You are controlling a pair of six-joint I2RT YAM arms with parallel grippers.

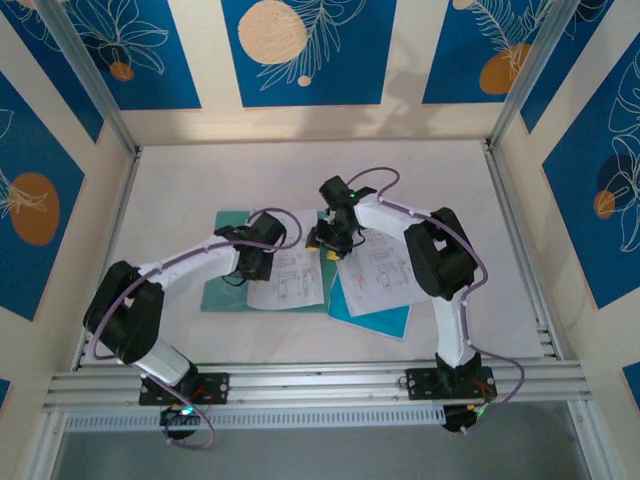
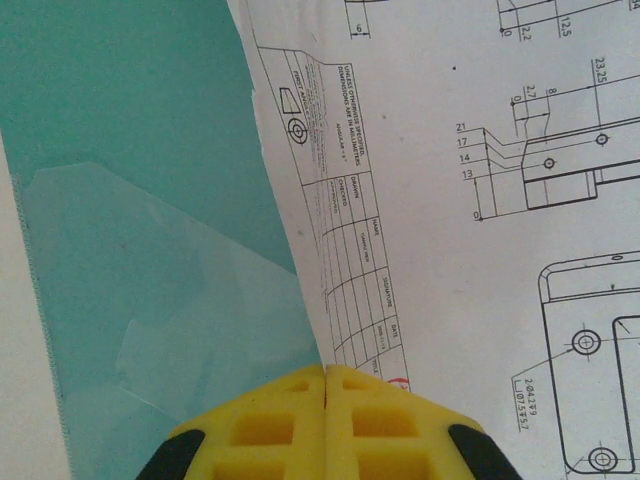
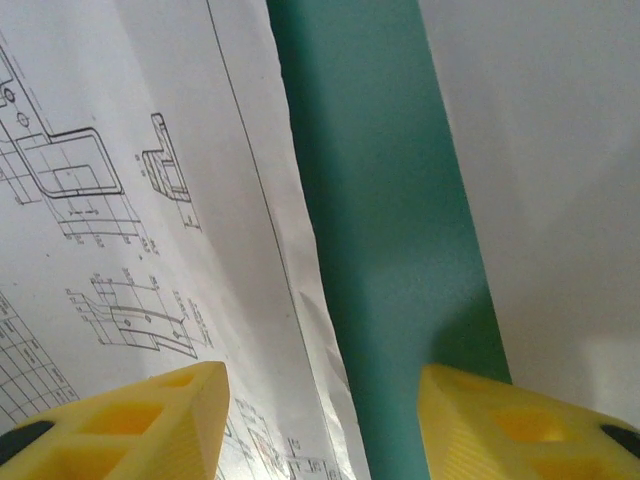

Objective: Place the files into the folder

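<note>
The teal folder (image 1: 217, 262) lies open on the table, a separate blue folder askew to the right. White files printed with drawings lie on both folders: one sheet (image 1: 290, 278) on the left, another (image 1: 382, 268) on the right. My left gripper (image 1: 260, 264) stands shut over the left sheet's edge; its tips (image 2: 326, 378) meet where the files (image 2: 480, 250) border the folder (image 2: 130, 150). My right gripper (image 1: 327, 246) hovers open near the teal folder's right edge. Its tips (image 3: 320, 410) straddle the files' edge (image 3: 150, 200) and a strip of folder (image 3: 380, 200).
A pale tabletop (image 1: 420, 190) is enclosed by patterned blue and cream walls. An aluminium rail (image 1: 320, 382) runs along the near edge, where both arm bases are bolted. Bare table (image 3: 550, 150) shows beside the folder strip.
</note>
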